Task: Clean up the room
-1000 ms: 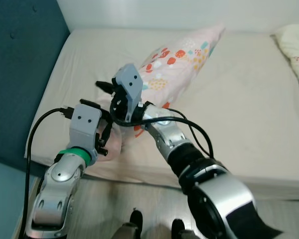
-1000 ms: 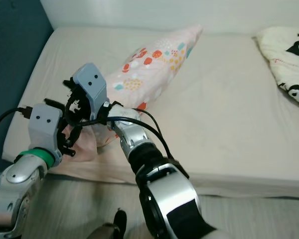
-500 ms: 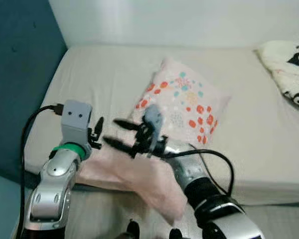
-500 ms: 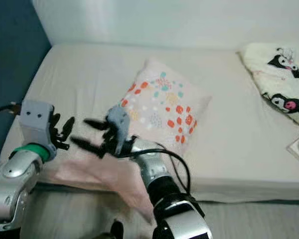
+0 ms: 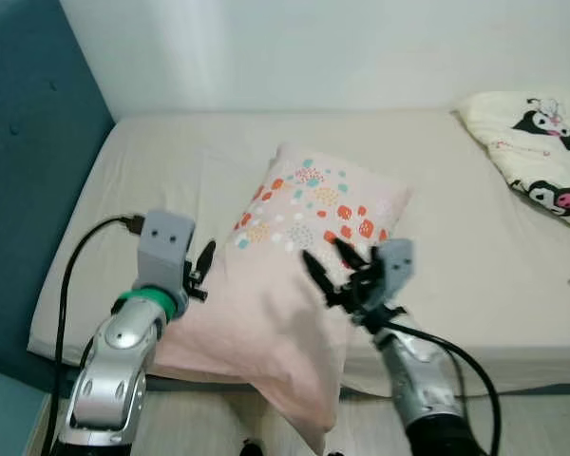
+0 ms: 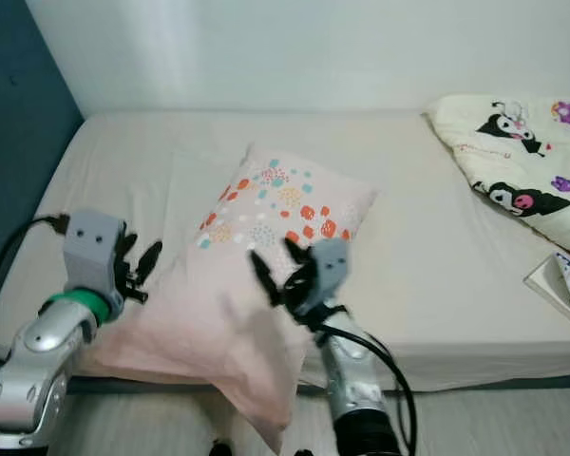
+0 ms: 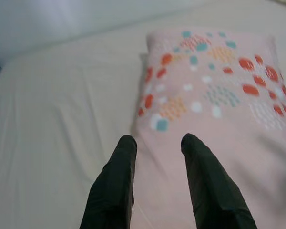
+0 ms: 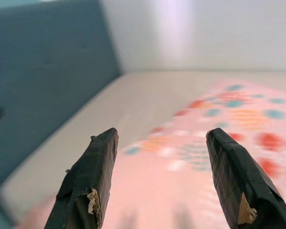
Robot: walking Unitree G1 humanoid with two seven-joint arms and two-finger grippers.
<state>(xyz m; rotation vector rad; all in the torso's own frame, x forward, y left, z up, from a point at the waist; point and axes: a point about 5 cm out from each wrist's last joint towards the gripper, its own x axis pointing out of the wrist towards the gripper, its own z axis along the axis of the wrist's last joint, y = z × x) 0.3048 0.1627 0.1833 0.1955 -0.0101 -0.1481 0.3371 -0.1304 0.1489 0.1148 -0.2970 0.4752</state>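
Observation:
A pink pillow (image 5: 304, 247) with coloured spots lies flat on the bed (image 5: 456, 237), its near corner drooping over the front edge. My left gripper (image 5: 202, 274) hovers at the pillow's left edge, open with nothing between its fingers; in the left wrist view its black fingers (image 7: 117, 181) point across the pillow (image 7: 214, 90). My right gripper (image 5: 331, 261) is held just above the pillow's near right part, open and empty. In the right wrist view its fingers (image 8: 93, 176) spread wide over the blurred pillow (image 8: 214, 138).
A cream blanket (image 5: 532, 157) with cartoon figures is bunched at the bed's far right. A teal padded headboard (image 5: 28, 190) stands along the left side. A white flat object (image 6: 562, 280) lies at the right edge. A white wall runs behind the bed.
The pillow, held up by both grippers a second ago, now lies flat on the bed. Both grippers have let go; the right one has drawn back to the right. The camera has shifted.

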